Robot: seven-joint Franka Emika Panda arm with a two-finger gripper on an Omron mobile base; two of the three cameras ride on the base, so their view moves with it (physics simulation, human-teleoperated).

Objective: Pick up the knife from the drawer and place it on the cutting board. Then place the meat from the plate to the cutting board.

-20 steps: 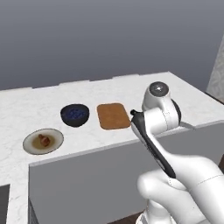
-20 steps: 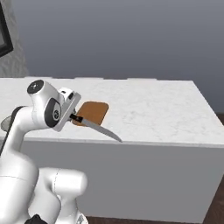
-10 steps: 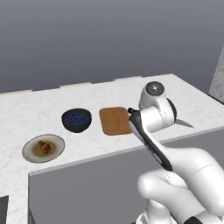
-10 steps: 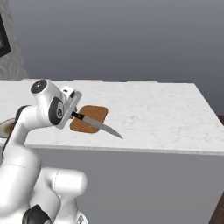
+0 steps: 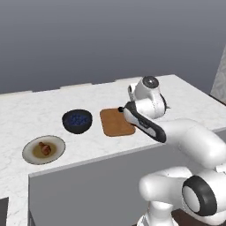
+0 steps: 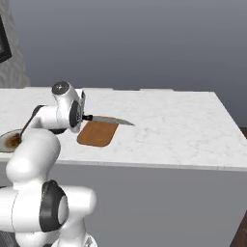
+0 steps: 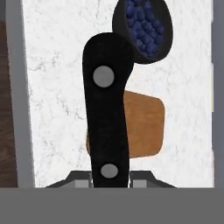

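Gripper fingers clamping the knife by its black handle, holding it level above the cutting board. Meat sitting on the plate.

Even, diffuse rendered light of moderate brightness falls from above on the white marble counter, with no glare and only a faint soft shadow at 6 o'clock beneath the dark bowl; the grey back wall darkens toward 6 o'clock. Edges are slightly soft from low resolution, without lens distortion. In the hand view, the close black knife handle appears flat and mildly blurred.
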